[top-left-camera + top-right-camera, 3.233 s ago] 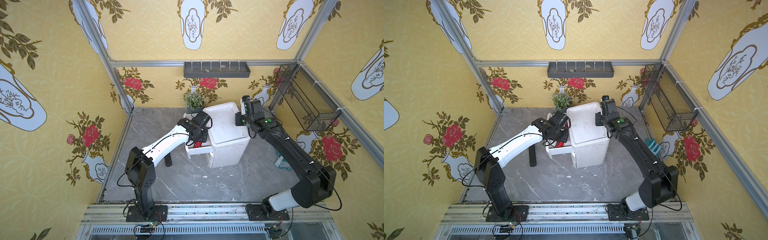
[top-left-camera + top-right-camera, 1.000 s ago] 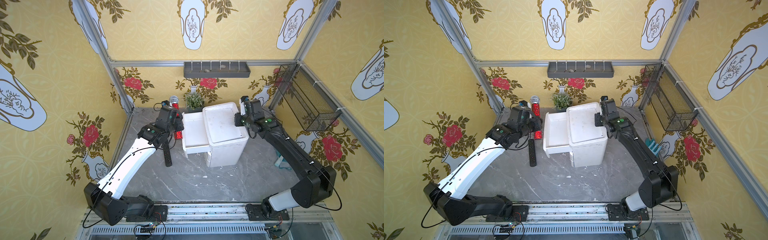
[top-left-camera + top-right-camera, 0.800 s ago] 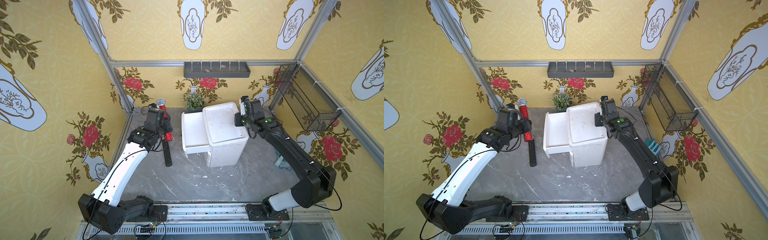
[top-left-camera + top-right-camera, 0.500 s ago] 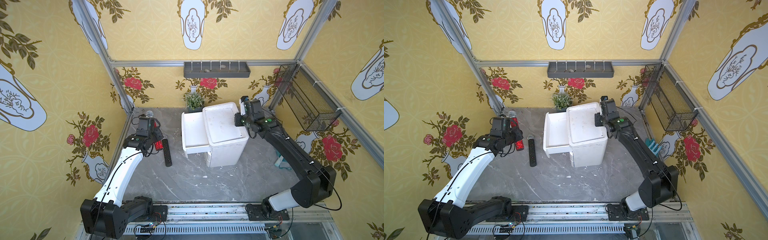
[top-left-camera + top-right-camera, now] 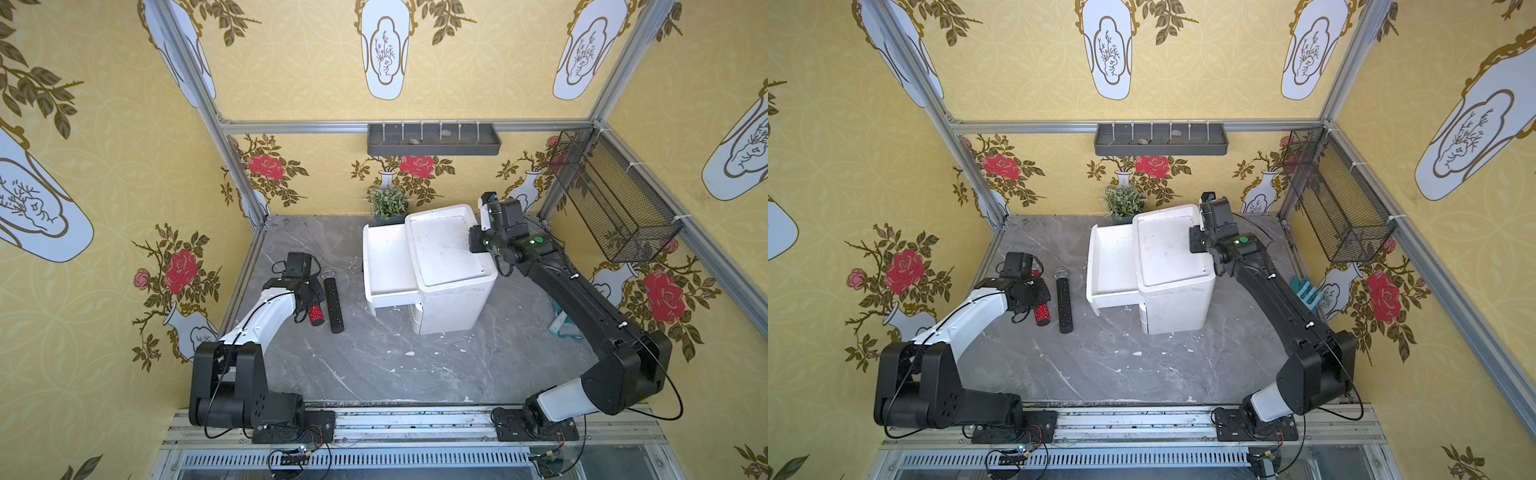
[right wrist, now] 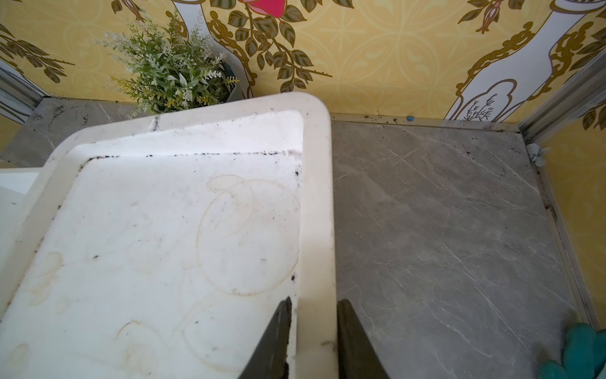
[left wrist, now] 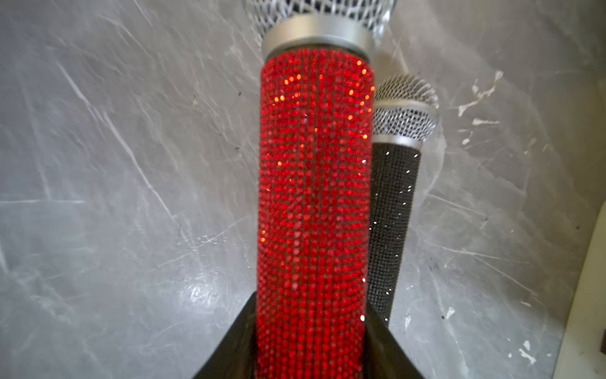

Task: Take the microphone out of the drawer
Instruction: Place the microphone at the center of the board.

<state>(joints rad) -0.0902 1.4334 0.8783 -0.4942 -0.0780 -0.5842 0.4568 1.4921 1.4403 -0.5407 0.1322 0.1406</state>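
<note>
Sparkles cover the red microphone (image 7: 314,197), and the left hand (image 7: 311,347) holds it tight, with one dark finger on each side of its body. This microphone is out of the drawer (image 5: 386,257). In both top views it sits down low at the left side of the tabletop (image 5: 374,365), and its red end pokes out from under the hand. I cannot tell if it touches the tabletop.

A black microphone (image 5: 333,305) lies flat just beside it, between the red one and the drawer. Its silver head points to the back wall.

The drawer is pulled out to the left from the top of the white cabinet (image 5: 449,249), and its white floor shows.

The right hand (image 6: 313,328) is at the right edge of the cabinet top. Its fingers are close together, one inside the raised rim and one outside, pinching the rim.

A small green plant (image 5: 388,201) stands behind the drawer, by the back wall. A blue-green thing (image 5: 1306,291) lies on the tabletop near the right arm.
</note>
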